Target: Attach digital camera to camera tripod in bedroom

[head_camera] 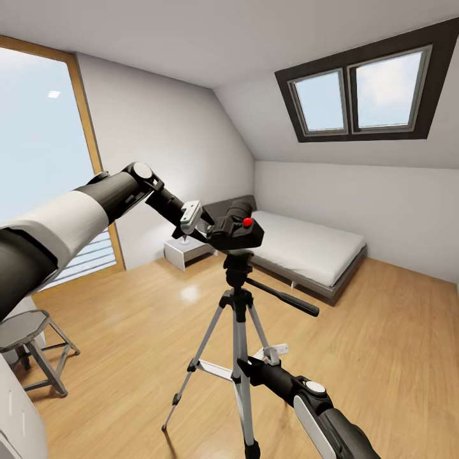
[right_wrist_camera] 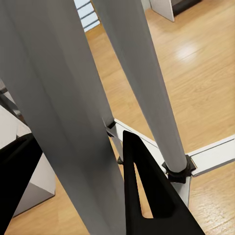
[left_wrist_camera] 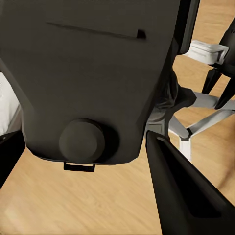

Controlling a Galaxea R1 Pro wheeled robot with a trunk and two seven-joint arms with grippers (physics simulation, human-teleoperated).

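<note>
The digital camera (head_camera: 239, 231), black with a red button (head_camera: 247, 222), sits on top of the camera tripod's black pan head (head_camera: 237, 262). My left gripper (head_camera: 220, 228) is shut on it. In the left wrist view the camera body (left_wrist_camera: 93, 73) lies between the two fingers (left_wrist_camera: 186, 196). The camera tripod (head_camera: 239, 331) stands mid-floor on silver legs, its long handle (head_camera: 287, 298) pointing right. Low down, my right gripper (head_camera: 245, 366) is shut around one silver leg (right_wrist_camera: 73, 147), with a dark finger (right_wrist_camera: 147, 200) on each side.
This is the bedroom: a low grey bed (head_camera: 306, 248) and a white nightstand (head_camera: 185, 252) stand by the far wall under a skylight (head_camera: 363, 89). A grey stool (head_camera: 25, 331) and a white cabinet (head_camera: 19, 421) are at the near left. Open wood floor (head_camera: 382, 331) lies to the right.
</note>
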